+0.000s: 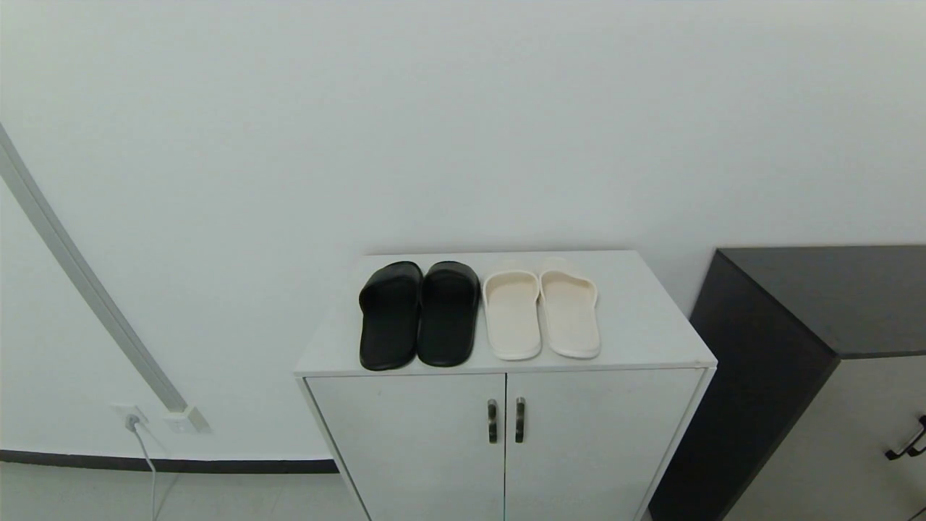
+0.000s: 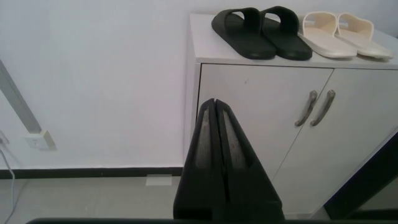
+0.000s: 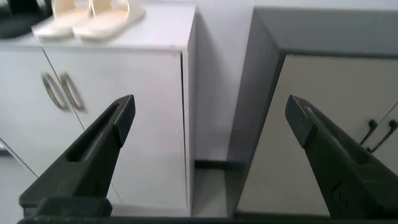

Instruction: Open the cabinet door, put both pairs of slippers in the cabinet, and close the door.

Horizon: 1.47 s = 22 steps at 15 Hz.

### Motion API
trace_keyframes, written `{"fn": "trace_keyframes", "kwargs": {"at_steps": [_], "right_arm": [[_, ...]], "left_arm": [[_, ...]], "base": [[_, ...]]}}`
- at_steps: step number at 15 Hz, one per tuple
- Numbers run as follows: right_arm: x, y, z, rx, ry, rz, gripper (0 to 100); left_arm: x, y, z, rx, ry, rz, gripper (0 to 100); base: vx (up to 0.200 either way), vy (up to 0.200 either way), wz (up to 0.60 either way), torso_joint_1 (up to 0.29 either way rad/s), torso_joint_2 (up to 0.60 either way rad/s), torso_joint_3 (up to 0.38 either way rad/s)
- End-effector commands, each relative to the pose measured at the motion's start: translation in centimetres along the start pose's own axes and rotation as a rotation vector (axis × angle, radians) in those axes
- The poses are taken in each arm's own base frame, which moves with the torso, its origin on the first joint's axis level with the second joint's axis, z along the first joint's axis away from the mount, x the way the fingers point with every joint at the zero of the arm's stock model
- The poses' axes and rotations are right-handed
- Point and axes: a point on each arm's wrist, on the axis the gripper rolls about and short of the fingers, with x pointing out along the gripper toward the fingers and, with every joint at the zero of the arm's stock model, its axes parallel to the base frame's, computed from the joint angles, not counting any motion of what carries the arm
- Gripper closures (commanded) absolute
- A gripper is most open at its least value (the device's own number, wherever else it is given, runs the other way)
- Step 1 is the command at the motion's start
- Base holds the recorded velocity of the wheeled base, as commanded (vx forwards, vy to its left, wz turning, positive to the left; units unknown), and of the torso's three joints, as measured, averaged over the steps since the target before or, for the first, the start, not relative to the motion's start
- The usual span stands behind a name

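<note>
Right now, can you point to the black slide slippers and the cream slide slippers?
black slide slippers (image 1: pixel 387 336): head view, left one's footbed.
cream slide slippers (image 1: pixel 571 325): head view, right one's footbed.

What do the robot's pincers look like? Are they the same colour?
Yes, both are black. The left pincer has two long flat fingers narrowing to thin tips, with greyer panels along them. The right pincer has long black fingers too, with wedge-shaped ends.

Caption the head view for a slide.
Black slippers and cream slippers side by side atop closed white cabinet.
</note>
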Motion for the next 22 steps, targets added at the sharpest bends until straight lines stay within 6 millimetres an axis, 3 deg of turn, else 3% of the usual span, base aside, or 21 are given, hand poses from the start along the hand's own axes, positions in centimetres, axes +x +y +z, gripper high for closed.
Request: {"fn": "trace_keyframes", "kwargs": {"at_steps": [1,2,5,8,9,12,13,14,18,22], "right_arm": [[-1.7,-0.2,6.8,0.050,-0.171,-0.001,0],[-1.1,-0.2,7.7,0.036,0.025,0.087,0],[3.0,-0.1,6.6,0.063,0.282,0.245,0],[7.9,-0.1,8.4,0.058,0.294,0.351,0],[8.8,0.2,8.7,0.050,0.287,0.397,0],[14.5,3.8,11.3,0.045,0.300,0.471,0],[15.7,5.5,12.1,0.072,0.296,0.476,0],[17.6,8.6,12.9,0.105,0.289,0.471,0],[22.4,15.2,13.2,0.127,0.264,0.427,0],[26.9,19.3,12.7,0.124,0.239,0.279,0]], "left_arm": [[0.0,0.0,0.0,0.000,0.001,0.000,100],[0.0,0.0,0.0,0.001,0.001,0.000,100],[0.0,0.0,0.0,0.001,-0.001,0.000,100],[0.0,0.0,0.0,0.001,0.001,-0.001,100],[0.0,0.0,0.0,0.001,0.001,0.000,100],[0.0,0.0,0.0,0.001,0.001,-0.001,100],[0.0,0.0,0.0,0.001,0.001,-0.001,100],[0.0,0.0,0.0,0.001,0.001,-0.001,100],[0.0,0.0,0.0,0.000,0.000,-0.001,100],[0.0,0.0,0.0,0.000,0.000,-0.001,100]], "base": [[0.000,0.000,0.00,0.000,0.00,0.000],[0.000,0.000,0.00,0.000,0.00,0.000],[0.000,0.000,0.00,0.000,0.00,0.000],[0.000,0.000,0.00,0.000,0.00,0.000],[0.000,0.000,0.00,0.000,0.00,0.000],[0.000,0.000,0.00,0.000,0.00,0.000],[0.000,0.000,0.00,0.000,0.00,0.000],[0.000,0.000,0.00,0.000,0.00,0.000],[0.000,0.000,0.00,0.000,0.00,0.000],[0.000,0.000,0.00,0.000,0.00,0.000]]}}
